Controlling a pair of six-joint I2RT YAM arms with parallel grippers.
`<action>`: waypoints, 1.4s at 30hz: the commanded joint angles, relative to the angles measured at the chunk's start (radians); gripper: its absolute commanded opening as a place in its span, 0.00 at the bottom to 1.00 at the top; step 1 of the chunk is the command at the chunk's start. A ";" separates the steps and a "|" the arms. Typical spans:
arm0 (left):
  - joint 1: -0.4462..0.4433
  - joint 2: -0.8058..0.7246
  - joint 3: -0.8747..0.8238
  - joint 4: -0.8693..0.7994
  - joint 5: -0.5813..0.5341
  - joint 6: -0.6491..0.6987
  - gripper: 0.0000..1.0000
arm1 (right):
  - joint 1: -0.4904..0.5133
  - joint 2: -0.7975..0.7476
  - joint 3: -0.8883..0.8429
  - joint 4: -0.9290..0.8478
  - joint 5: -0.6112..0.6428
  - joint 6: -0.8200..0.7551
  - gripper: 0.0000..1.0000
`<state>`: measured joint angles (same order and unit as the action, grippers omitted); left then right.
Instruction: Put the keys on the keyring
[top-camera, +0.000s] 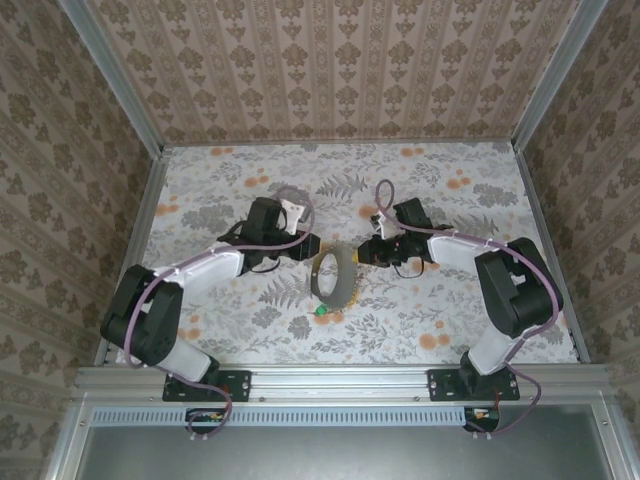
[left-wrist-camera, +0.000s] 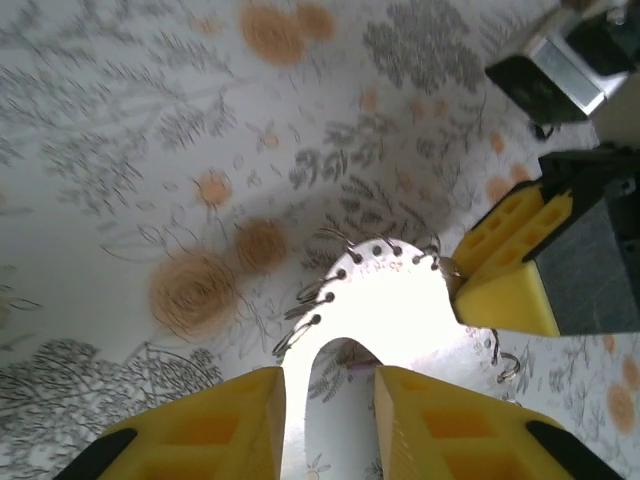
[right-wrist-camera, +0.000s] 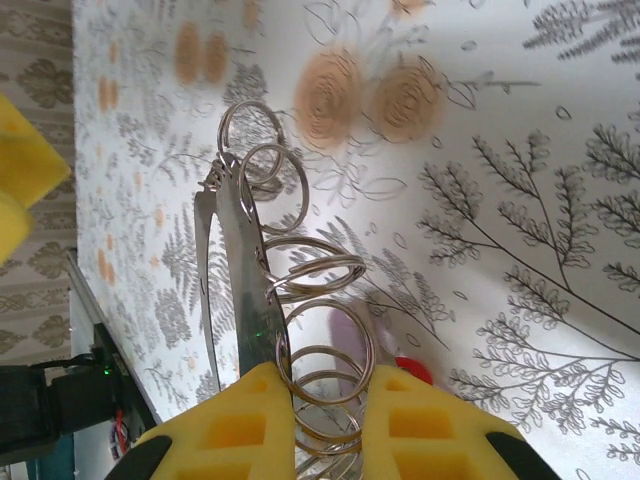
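Large thin pale metal keyring hoop (top-camera: 345, 282) stands on edge mid-table (top-camera: 450, 210), between both arms. Right gripper (right-wrist-camera: 330, 385) narrow, pinching hoop's band. Left gripper (left-wrist-camera: 330, 385) narrow, astride band; clamp unclear. Tiny green-headed key (top-camera: 321, 311) on table just beside hoop. Hoop likely light, springy, slick: take flat band, clear of small split rings (right-wrist-camera: 320, 270).

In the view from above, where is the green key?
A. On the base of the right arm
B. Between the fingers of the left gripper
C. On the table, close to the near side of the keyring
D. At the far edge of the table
C: the green key lies on the table, just on the arm-base side of the upright keyring.
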<state>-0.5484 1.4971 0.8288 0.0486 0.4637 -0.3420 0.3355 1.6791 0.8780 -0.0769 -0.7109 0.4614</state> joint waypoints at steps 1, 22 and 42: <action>0.029 -0.045 -0.051 0.064 -0.038 -0.048 0.31 | -0.019 -0.047 -0.034 0.104 -0.074 0.064 0.02; 0.119 0.064 -0.046 0.300 0.336 -0.292 0.41 | -0.061 -0.156 -0.076 0.409 -0.148 0.241 0.02; 0.166 0.040 0.014 0.390 0.599 -0.339 0.00 | -0.072 -0.174 -0.056 0.435 -0.150 0.270 0.04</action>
<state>-0.3855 1.5837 0.8005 0.4572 1.0157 -0.7109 0.2676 1.5494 0.7933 0.3317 -0.8227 0.7185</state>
